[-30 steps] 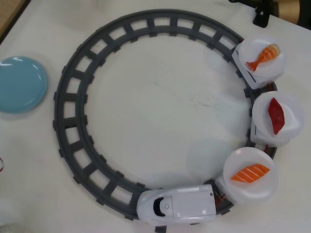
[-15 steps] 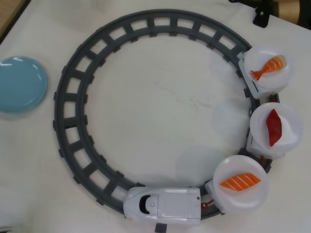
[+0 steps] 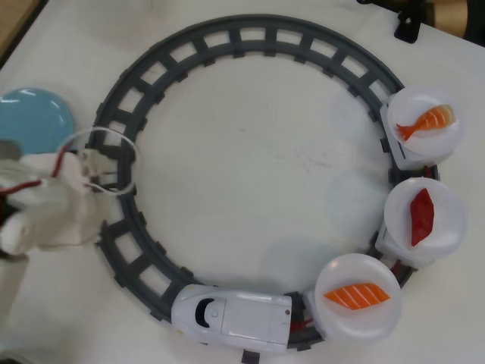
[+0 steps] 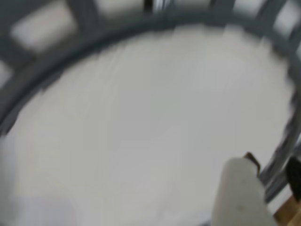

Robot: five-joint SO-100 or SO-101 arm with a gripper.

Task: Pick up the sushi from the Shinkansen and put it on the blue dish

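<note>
gripper (image 3: 114,163) at 9 o'clock over the track (image 3: 250,34), jaw state cannot tell | Shinkansen (image 3: 231,322) at 6 o'clock | sushi (image 3: 356,294) on its plate (image 3: 358,322) at 5 o'clock, long axis left-right | blue dish (image 3: 34,117) beside gripper

No legible text, labels, numbers or signs anywhere.

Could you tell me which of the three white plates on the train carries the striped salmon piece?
The white plate directly behind the Shinkansen carries the sushi, orange with white stripes. The middle plate holds a dark red piece; the last holds a tailed shrimp.
</note>
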